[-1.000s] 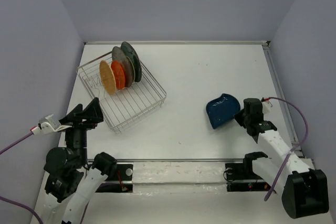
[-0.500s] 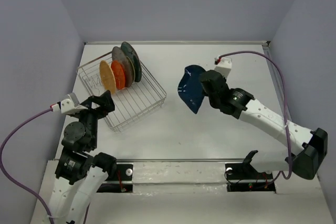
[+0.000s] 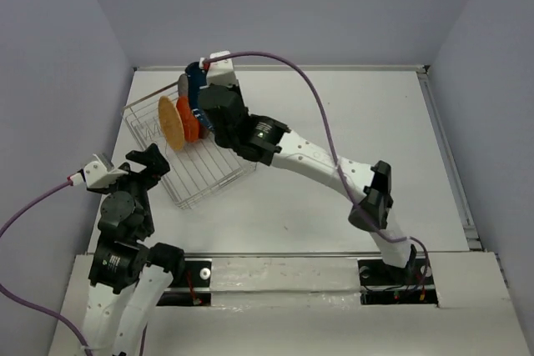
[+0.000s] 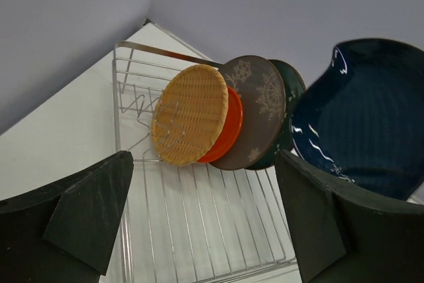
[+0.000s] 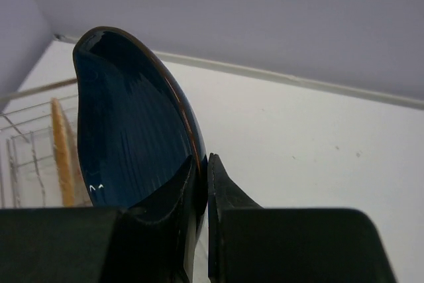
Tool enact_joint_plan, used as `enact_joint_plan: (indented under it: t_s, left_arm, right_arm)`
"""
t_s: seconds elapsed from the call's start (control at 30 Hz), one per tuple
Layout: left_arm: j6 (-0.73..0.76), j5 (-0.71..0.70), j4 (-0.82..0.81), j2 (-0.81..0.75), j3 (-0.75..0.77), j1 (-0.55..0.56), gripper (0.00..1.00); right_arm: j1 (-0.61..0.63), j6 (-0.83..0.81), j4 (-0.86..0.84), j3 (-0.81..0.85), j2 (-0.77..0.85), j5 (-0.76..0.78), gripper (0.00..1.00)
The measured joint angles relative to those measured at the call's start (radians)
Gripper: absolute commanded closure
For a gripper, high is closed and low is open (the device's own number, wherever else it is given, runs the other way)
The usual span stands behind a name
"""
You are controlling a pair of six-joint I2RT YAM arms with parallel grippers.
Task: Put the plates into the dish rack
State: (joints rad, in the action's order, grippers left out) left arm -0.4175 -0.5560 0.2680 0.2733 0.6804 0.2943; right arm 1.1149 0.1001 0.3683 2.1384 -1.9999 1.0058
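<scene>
Right gripper (image 5: pixel 201 164) clamps the dark blue leaf-shaped plate (image 5: pixel 126 130) on edge above the dish rack (image 4: pixel 165 54).
It hangs seemingly just beside the teal plate (image 4: pixel 293 89); left gripper (image 4: pixel 205 213) gapes wide near the rack.

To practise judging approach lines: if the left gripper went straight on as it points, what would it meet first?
Probably the dish rack, its wire floor, then the tan woven plate; the left gripper stands open facing both, though depth is unclear.
</scene>
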Motion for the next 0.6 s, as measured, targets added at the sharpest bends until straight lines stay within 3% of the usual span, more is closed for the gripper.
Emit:
enact_joint_plan:
  t_s: [0.13,0.2,0.4,0.6]
  left_arm:
    - [-0.021,-0.096,0.035,-0.038,0.015,0.0,0.01]
    - [-0.031,-0.148,0.047,-0.066,0.028,-0.001,0.01]
    - [-0.01,-0.246,0.018,-0.129,0.071,0.044,0.01]
    - [-0.031,-0.177,0.033,-0.05,0.119,0.165,0.01]
  right_arm:
    - [0.048,-0.164,-0.072,0.351,-0.272,0.012,0.93]
    - [0.072,-0.246,-0.15,0.435,-0.363,0.018,0.93]
    - [0.105,-0.29,-0.218,0.423,-0.431,-0.019,0.93]
    - [0.097,-0.253,-0.272,0.346,-0.402,-0.074,0.93]
